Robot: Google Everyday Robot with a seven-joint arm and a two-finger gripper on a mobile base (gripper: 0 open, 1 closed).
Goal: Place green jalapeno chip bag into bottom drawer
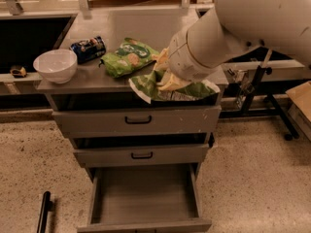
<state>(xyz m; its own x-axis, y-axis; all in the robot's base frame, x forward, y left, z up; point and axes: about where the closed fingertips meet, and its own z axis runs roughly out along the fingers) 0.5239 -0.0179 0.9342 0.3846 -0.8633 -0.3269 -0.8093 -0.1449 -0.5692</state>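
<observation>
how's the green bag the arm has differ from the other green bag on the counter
The green jalapeno chip bag is crumpled, with whitish edges; the bright-green bag is flatter and printed with round chips. The jalapeno bag is held in the gripper at the front edge of the counter; the bright-green bag lies free farther back. Both are green snack bags.
</observation>
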